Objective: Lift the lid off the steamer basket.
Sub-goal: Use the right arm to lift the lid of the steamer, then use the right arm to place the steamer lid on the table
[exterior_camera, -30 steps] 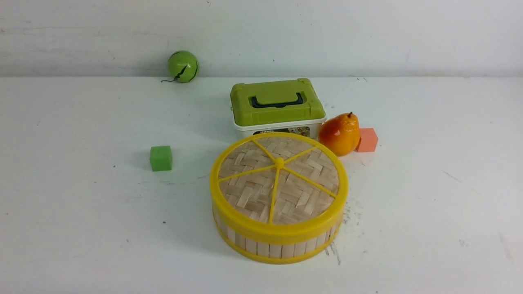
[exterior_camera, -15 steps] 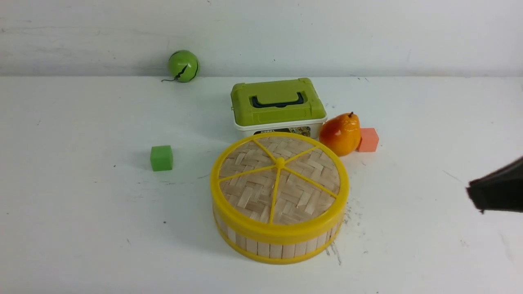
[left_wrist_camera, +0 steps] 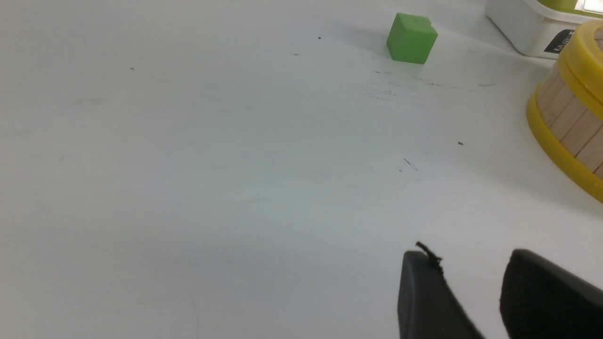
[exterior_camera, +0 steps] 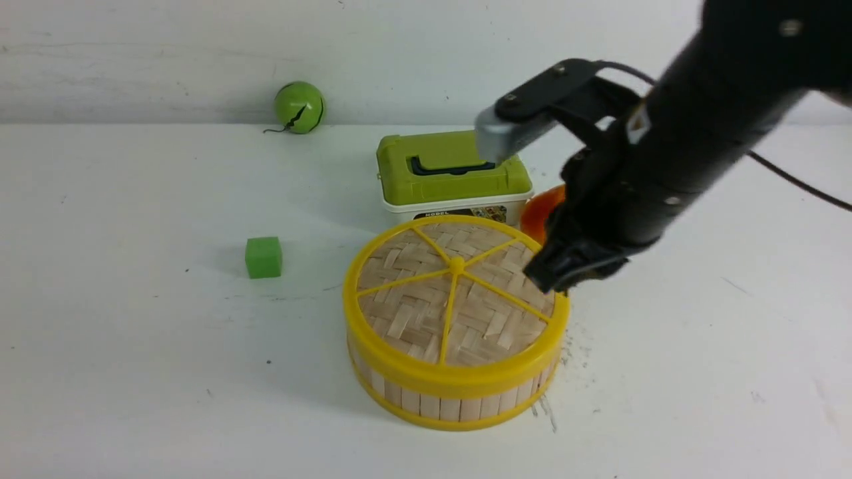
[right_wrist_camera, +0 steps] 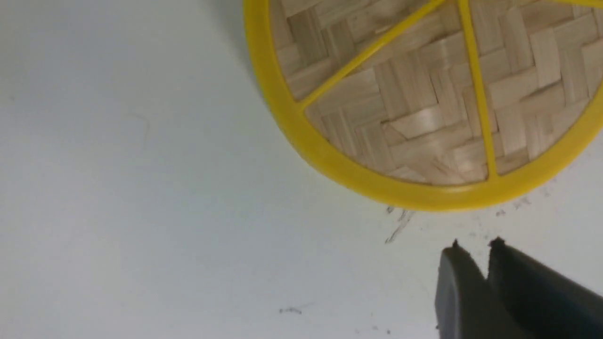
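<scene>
The lid (exterior_camera: 456, 303), a woven bamboo disc with a yellow rim and spokes, sits on the steamer basket (exterior_camera: 452, 402) in the middle of the table. My right gripper (exterior_camera: 556, 276) hangs just above the lid's far right rim. In the right wrist view its fingertips (right_wrist_camera: 454, 252) stand a narrow gap apart over bare table, beside the lid (right_wrist_camera: 424, 103), and hold nothing. My left gripper (left_wrist_camera: 471, 263) appears only in the left wrist view, open and empty, low over the table to the left of the basket (left_wrist_camera: 565, 127).
A white box with a green lid (exterior_camera: 452, 169) stands right behind the basket. An orange pear (exterior_camera: 540, 211) beside it is half hidden by my right arm. A green cube (exterior_camera: 263, 257) lies left of the basket, and a green ball (exterior_camera: 298, 108) rests by the back wall.
My right arm has swept in from the right edge to the lid's far right rim, and it now covers the small orange cube and part of the pear. Nothing on the table has moved.
</scene>
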